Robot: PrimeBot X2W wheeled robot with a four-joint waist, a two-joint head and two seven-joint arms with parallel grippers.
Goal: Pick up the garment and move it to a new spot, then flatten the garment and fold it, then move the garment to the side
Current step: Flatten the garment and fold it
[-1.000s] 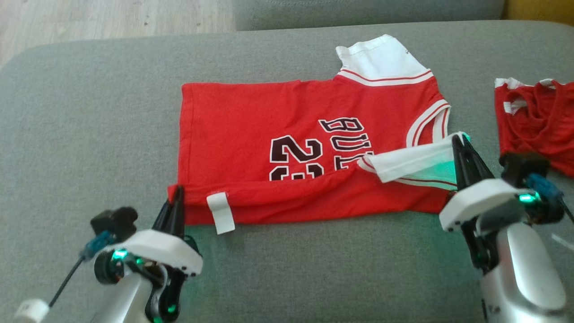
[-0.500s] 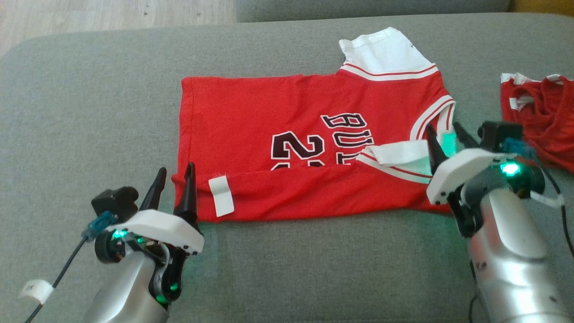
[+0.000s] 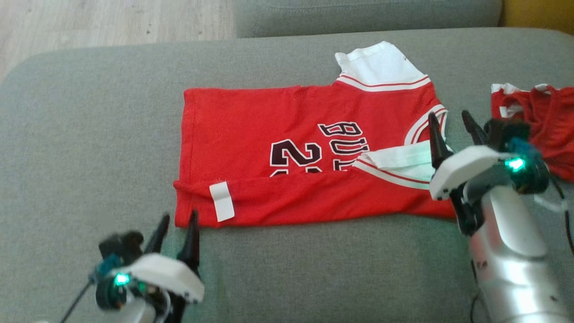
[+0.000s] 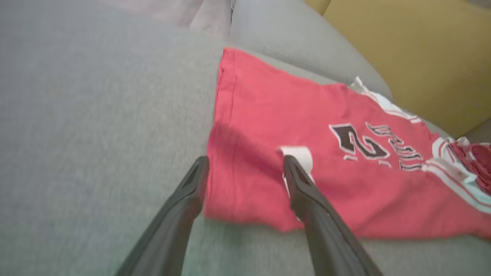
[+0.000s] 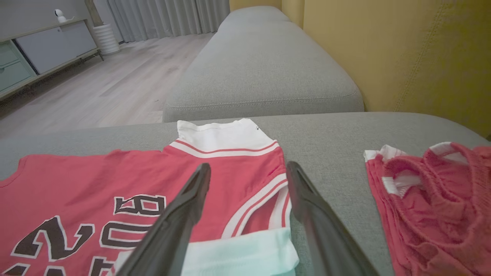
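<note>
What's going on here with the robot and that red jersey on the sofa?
A two-armed robot is folding a red jersey on a grey sofa. Its near edge and near sleeve lie folded over the front. Both grippers are open, holding nothing: the left gripper at its hem end, the right gripper at its neck end. Red shorts lie apart at the right.

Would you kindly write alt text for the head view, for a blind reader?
A red jersey with white sleeves lies flat on a grey sofa cushion, its near edge and sleeve folded inward. The left end effector, open, is at its hem corner; the right end effector, open, at the folded sleeve. Red shorts lie at right.
</note>
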